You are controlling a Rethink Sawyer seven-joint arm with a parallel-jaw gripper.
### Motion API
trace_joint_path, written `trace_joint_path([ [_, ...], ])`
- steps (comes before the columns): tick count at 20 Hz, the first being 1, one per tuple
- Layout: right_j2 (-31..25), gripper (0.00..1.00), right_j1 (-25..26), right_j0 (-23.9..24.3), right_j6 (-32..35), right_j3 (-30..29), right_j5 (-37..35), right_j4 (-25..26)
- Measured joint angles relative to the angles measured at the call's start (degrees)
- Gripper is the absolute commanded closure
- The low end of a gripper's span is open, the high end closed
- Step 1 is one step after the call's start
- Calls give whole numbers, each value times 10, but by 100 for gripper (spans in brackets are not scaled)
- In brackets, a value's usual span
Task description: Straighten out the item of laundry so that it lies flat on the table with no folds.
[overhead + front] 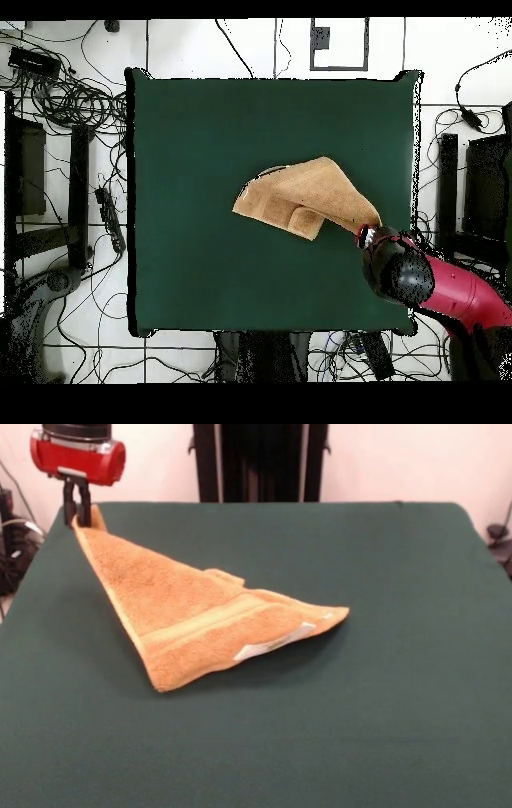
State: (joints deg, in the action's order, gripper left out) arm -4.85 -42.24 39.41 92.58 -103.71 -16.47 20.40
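The orange-tan terry towel (192, 612) lies partly folded on the dark green table (384, 704). One corner is lifted toward the far left, and the rest trails down to the cloth. A white label (276, 642) shows at its near edge. My gripper (78, 516) is shut on the lifted corner, near the table's far left corner in the front view. In the overhead view the towel (305, 197) stretches from the table's middle to the gripper (366, 234) at the right, with a folded flap underneath.
The robot's black pedestal (260, 460) stands beyond the table's far edge. Cables and dark equipment (60, 100) lie on the floor around the table. The red arm (450, 290) reaches in over the table's corner by the robot's base.
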Motion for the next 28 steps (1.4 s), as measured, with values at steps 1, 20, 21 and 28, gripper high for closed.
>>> trace_joint_path([
  [1, 0, 100, 0, 3, 0, -2, 0, 1],
  [20, 48, 100, -31, 23, 0, -71, 9, 17],
  [21, 48, 100, -30, 25, 0, -72, 17, 18],
  [28, 13, 0, 2, 47, 0, -72, 85, 19],
])
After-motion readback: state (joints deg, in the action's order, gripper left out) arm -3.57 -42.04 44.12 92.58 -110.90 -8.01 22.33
